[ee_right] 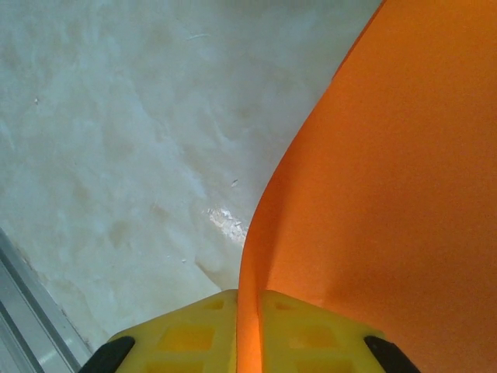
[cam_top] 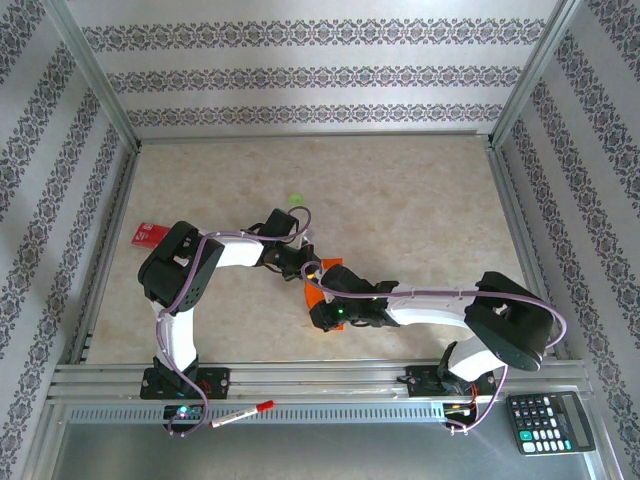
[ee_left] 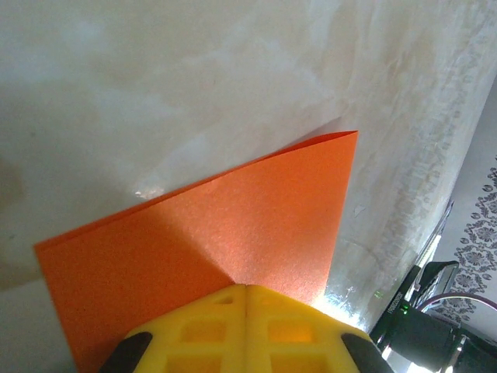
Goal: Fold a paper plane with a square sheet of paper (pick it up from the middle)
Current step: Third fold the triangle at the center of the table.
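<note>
Pinching the square sheet of paper (ee_left: 233, 225) from two sides, the left jaws are closed on its flat, creased part and the right jaws on a flap that curves upward. The sheet is on the worktop (cam_top: 420, 210), near the green spot (cam_top: 295, 200), on its side toward the arm bases.

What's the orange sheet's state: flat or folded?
Not flat: sheet curves up from the right gripper; left wrist view shows a second layer edge, likely folded.
</note>
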You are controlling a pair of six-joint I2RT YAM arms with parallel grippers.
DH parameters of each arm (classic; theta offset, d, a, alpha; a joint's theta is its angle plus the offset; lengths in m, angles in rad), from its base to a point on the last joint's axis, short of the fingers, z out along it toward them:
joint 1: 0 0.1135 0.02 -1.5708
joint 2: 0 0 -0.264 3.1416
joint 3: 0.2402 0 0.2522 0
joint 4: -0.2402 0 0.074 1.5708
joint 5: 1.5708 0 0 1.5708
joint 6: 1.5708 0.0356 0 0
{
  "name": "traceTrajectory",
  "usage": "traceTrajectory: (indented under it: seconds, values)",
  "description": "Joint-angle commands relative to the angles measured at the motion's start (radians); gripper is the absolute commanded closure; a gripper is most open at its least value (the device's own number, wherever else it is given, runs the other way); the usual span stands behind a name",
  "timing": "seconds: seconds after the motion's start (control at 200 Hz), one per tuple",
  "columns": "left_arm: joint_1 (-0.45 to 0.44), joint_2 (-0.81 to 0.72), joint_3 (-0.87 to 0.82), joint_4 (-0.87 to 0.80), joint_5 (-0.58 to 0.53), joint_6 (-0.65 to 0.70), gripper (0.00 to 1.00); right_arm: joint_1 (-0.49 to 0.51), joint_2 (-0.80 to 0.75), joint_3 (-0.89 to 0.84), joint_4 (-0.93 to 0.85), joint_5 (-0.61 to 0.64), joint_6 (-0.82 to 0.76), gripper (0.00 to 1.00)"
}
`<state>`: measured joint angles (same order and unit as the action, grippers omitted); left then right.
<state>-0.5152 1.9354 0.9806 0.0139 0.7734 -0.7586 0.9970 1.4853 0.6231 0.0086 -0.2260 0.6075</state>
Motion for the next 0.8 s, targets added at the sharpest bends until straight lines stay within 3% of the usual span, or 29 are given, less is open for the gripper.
traceTrajectory:
  seconds: [0.0, 0.15, 0.794]
  values:
    - [0.004, 0.023, -0.01, -0.071, -0.043, 0.027, 0.97, -0.016, -0.027, -0.017, 0.011, -0.003, 0.008, 0.87]
    - [0.004, 0.027, -0.008, -0.072, -0.043, 0.031, 0.97, -0.04, -0.025, -0.029, 0.025, -0.024, 0.014, 0.95]
    - [0.004, 0.03, -0.007, -0.099, -0.056, 0.057, 0.97, -0.244, 0.037, -0.013, 0.035, -0.254, -0.011, 0.92]
